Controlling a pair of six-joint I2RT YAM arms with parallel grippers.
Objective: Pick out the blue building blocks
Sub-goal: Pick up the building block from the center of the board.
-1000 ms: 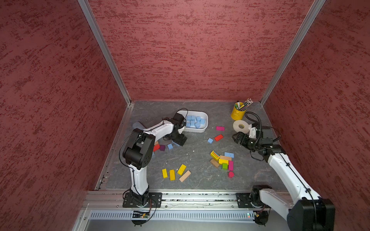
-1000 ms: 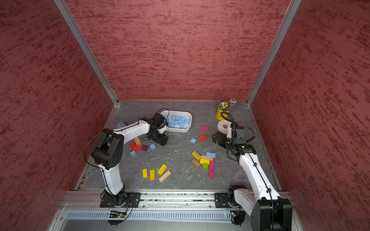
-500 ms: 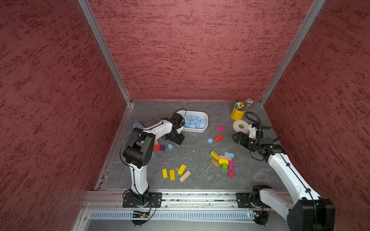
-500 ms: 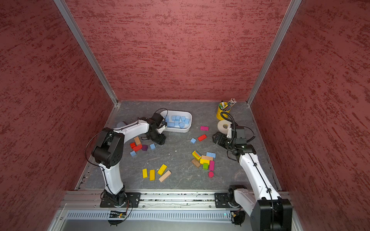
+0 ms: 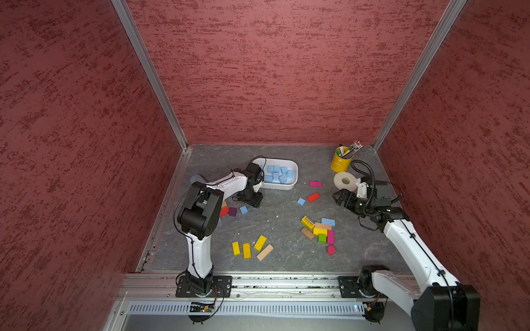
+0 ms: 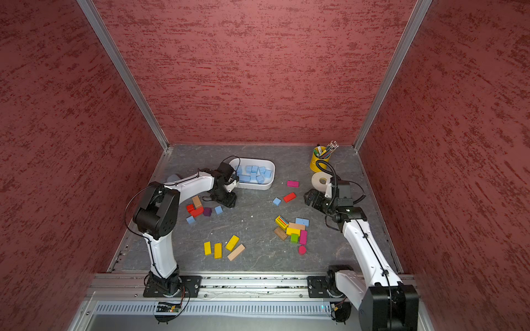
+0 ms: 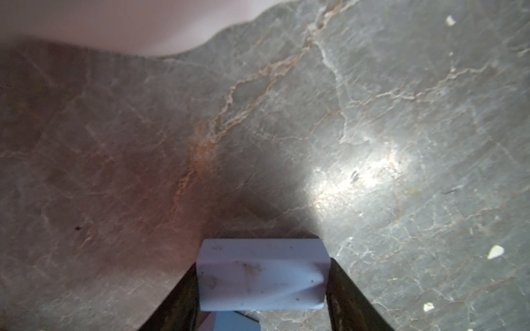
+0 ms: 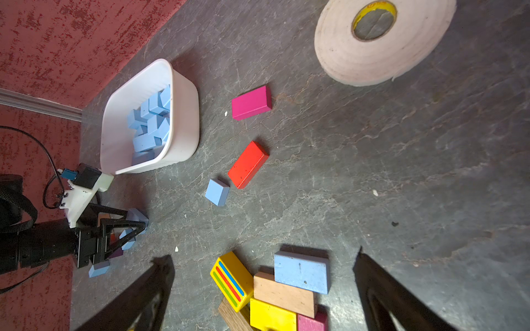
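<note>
Grey table [image 5: 281,217]. White tub [image 5: 279,186] sits at the back, with a heap of blue blocks [image 5: 277,173] inside.

Right gripper [image 8: 262,260]: jaws wide apart, near a mixed pile [image 5: 319,230]. A blue brick [image 5: 328,221] lies on the pile's far edge.

Left gripper [image 7: 262,265]: down at the table, just in front of the tub. Its fingers [image 7: 341,280] press both sides of a blue block [image 7: 258,286].

Loose blue cube [image 5: 301,201] just beside a red brick [image 5: 313,197]. Another blue cube [image 5: 243,209] near a purple block [image 5: 232,211].

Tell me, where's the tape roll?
In both top views the tape roll lies flat at the back right, between the yellow pencil cup and the right gripper.
</note>
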